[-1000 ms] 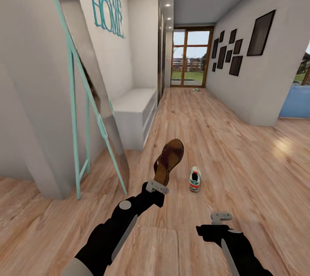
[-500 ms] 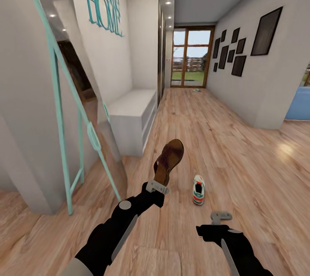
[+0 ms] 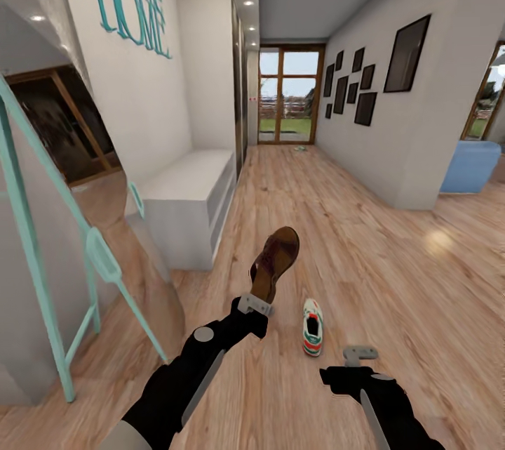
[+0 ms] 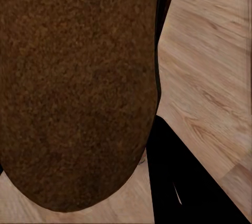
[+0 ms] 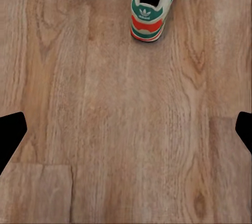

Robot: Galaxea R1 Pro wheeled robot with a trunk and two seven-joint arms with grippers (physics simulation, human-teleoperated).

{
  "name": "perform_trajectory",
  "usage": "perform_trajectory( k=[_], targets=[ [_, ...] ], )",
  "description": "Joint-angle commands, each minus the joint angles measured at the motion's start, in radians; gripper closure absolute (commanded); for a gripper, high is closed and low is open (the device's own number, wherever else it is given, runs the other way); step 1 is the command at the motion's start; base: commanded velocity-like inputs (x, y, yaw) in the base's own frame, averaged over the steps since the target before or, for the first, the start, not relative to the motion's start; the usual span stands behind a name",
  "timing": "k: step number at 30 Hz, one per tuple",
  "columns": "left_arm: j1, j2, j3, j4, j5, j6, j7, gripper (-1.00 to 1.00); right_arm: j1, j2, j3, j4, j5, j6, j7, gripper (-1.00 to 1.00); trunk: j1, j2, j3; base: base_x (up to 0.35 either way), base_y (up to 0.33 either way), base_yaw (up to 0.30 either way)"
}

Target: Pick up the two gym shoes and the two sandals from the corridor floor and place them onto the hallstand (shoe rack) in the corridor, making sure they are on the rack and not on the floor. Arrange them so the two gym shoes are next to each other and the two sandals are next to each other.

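nearer white, green-striped gym shoe [image 3: 312, 326]

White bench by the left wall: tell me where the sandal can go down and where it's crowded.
The white bench shows a bare flat top from its near corner back toward the tall cabinet. The left claw holds the sandal. Floor is bare between bench and sandal; the sneaker lies ahead of the right claw.

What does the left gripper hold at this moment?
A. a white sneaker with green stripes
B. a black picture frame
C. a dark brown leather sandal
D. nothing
C: the left gripper is closed on the dark brown leather sandal, lifted off the wooden floor.
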Motion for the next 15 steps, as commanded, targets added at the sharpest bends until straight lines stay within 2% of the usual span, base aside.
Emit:
perform_trajectory(
  k=[1,4,8,15],
  targets=[
    [0.0,0.0,0.001,-0.002,0.006,0.008,-0.003,1.0,-0.001,0.001,-0.001,-0.001,0.0,0.005,0.002,-1.0,0.0,0.0,0.0,0.346,0.0,-0.271],
    [0.0,0.0,0.001,-0.002,0.006,0.007,-0.003,1.0,-0.001,0.001,-0.001,-0.001,0.0,0.005,0.002,-1.0,0.0,0.0,0.0,0.339,0.0,-0.194],
    [0.0,0.0,0.001,-0.002,0.006,0.007,-0.003,1.0,-0.001,0.001,-0.001,-0.001,0.0,0.005,0.002,-1.0,0.0,0.0,0.001,0.287,0.0,-0.08],
    [0.0,0.0,0.002,-0.002,0.006,0.006,-0.003,1.0,-0.001,0.001,0.0,-0.001,0.0,0.004,0.003,-1.0,0.0,0.0,0.001,0.091,0.0,-0.015]
  ],
)
